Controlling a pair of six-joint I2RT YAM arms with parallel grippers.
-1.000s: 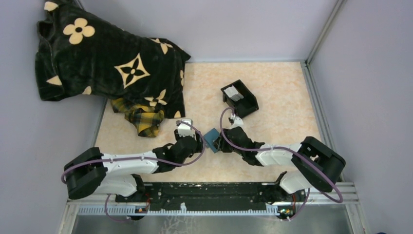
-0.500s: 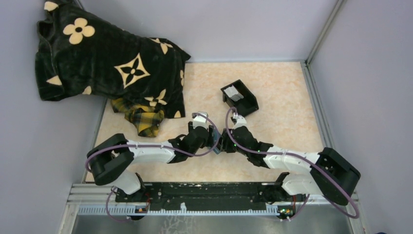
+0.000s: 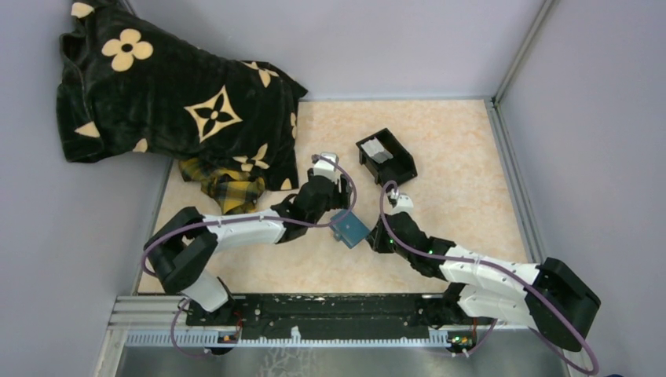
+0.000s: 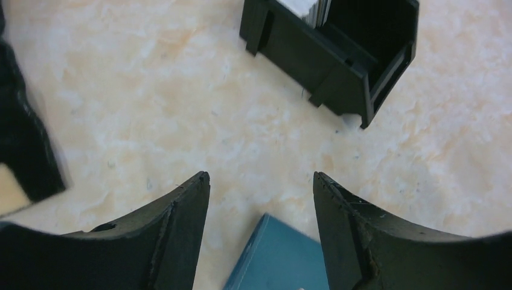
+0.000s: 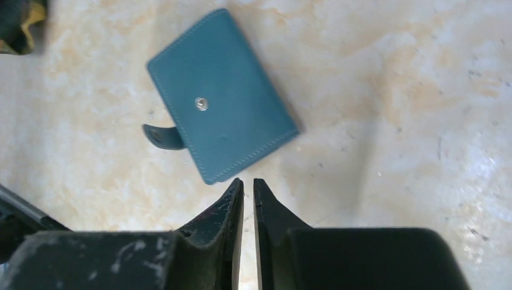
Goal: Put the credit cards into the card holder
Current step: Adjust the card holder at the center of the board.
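Lying folded flat, card holder (image 5: 220, 93) is held by nothing; left gripper (image 4: 261, 181) spread open, right gripper (image 5: 248, 184) pinched closed, empty; holder could be shoved, not opened

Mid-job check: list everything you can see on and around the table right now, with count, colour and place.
card holder: 1, blue, folded shut with its strap undone, flat on the table between the two hands
cards: count unclear, white-grey, inside the box
box: 1, black, open-topped, on the table beyond the card holder
blanket: 1, black with cream flowers, far left, partly over the table
cloth: 1, yellow plaid, tucked under the blanket's near edge
table: 1, beige marbled
left hand: 1, black fingers, open, empty, over a corner of the card holder
right hand: 1, black fingers, nearly closed, empty, just short of the card holder
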